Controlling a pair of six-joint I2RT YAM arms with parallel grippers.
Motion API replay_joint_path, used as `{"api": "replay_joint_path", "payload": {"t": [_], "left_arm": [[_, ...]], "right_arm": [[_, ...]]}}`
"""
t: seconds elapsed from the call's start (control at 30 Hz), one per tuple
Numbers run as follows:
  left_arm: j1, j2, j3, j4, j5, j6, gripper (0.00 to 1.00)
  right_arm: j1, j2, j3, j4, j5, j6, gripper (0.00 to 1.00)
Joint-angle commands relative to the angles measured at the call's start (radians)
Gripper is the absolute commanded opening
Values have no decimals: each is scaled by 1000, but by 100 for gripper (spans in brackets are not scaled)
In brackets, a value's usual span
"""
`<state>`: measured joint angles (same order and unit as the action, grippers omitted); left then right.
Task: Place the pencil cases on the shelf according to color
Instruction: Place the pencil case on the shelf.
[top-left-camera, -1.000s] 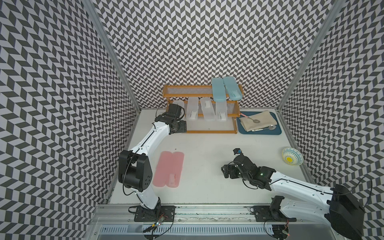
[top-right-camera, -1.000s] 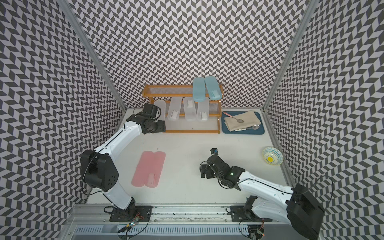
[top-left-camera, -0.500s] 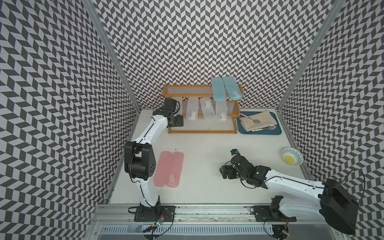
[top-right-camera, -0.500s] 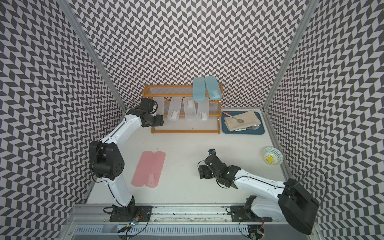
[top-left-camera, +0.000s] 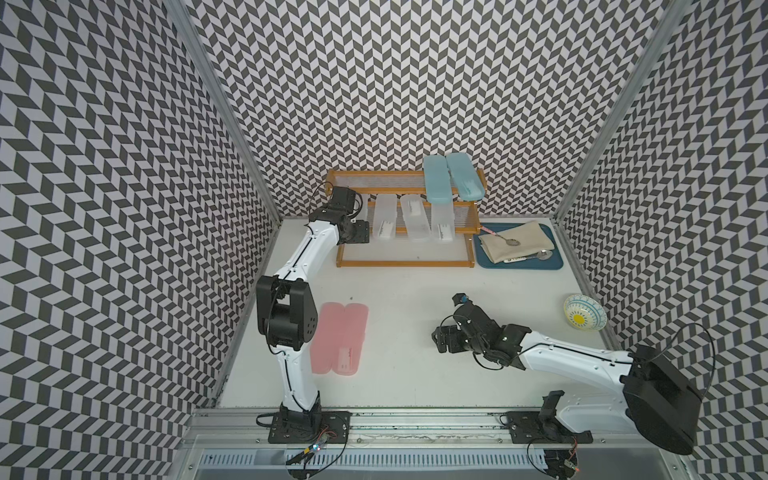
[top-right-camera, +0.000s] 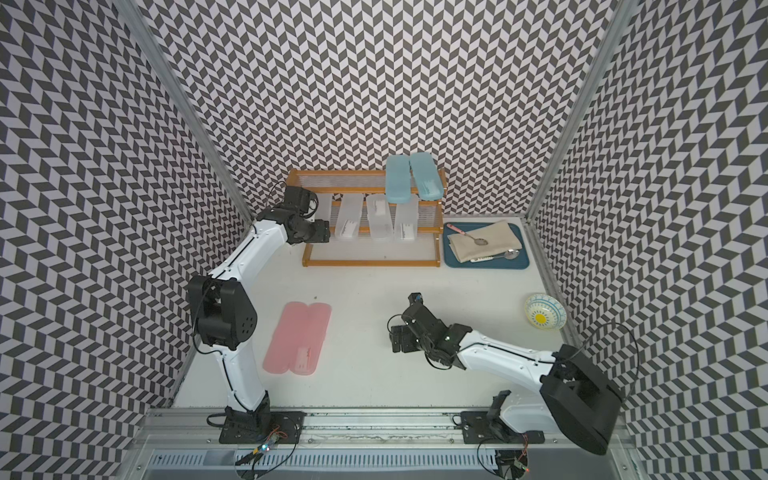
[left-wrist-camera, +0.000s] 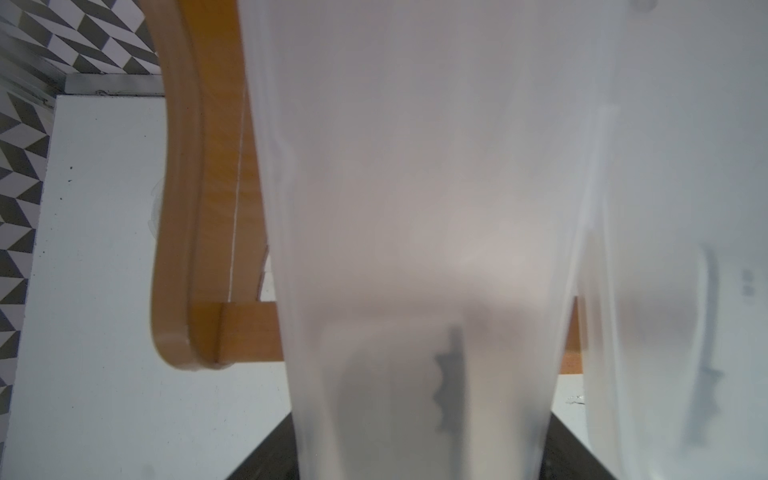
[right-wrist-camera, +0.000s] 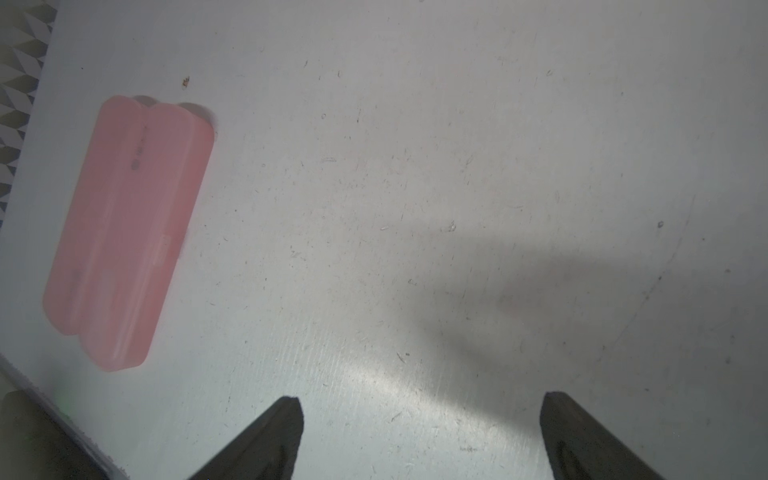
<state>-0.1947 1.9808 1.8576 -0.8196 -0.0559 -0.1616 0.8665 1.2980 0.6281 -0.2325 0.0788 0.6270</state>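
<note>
Kept left fingers clenched on frosted plastic pencil case at orange-brown wooden shelf; I swung released right fingers nearer pink plastic cases; pink likely next.

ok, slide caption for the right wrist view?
Open right jaws over the white table; two pink pencil cases lie side by side ahead.
</note>
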Motion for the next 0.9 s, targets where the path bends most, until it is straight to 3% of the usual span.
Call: {"api": "replay_joint_path", "payload": {"t": [0.0,0.17,0.3,0.87], "left_arm": [[2,29,38,-6,-7,8,67],[2,54,78,-28,-8,11,69],[4,58,96,-23,-8,12,80],[1,52,121,-32,-1,13,100]], "right_arm": [[-3,-10,9,31,-8,-4,94],[-3,-12,1,33,-7,-2,94],[-4,-18,-10,37,-5,7,94],[-4,-38,-15,23,-7,17,93]]}}
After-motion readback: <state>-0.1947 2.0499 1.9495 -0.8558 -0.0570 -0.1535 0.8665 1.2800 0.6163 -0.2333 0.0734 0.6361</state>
